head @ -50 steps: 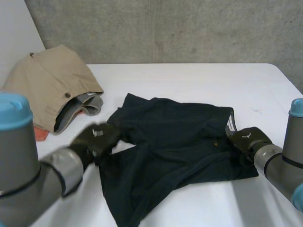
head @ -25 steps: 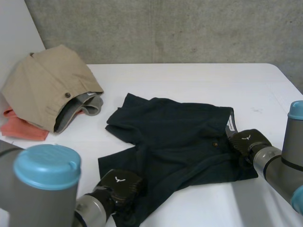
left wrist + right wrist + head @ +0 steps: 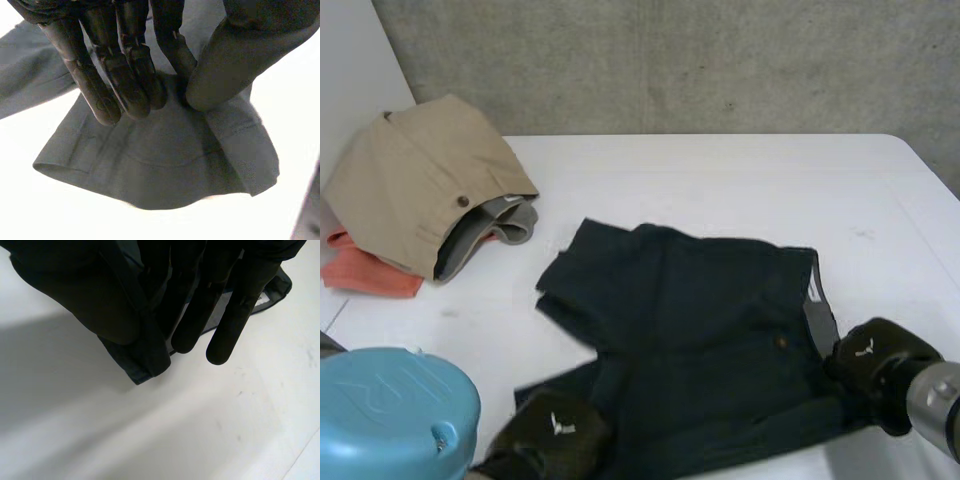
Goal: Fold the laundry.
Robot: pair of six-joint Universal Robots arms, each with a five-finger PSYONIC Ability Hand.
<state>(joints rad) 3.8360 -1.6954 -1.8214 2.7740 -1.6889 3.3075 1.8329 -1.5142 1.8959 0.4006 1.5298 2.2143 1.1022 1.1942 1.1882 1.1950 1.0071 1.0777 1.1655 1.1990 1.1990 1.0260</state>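
Navy cloth, probably cotton: the shorts lie low in the middle of the white desk [image 3: 720, 190], their long axis across the frame and their waistband toward the right. I judge it soft and light, so it should sag, and edges are the best hold. My left hand [image 3: 550, 440] pinches its lower-left corner. My right hand [image 3: 870, 360] pinches the waistband-side edge at lower right.

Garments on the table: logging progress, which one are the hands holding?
The dark navy shorts in the middle: left hand and right hand each pinch their edge. The beige garment, grey garment and orange cloth lie piled apart.
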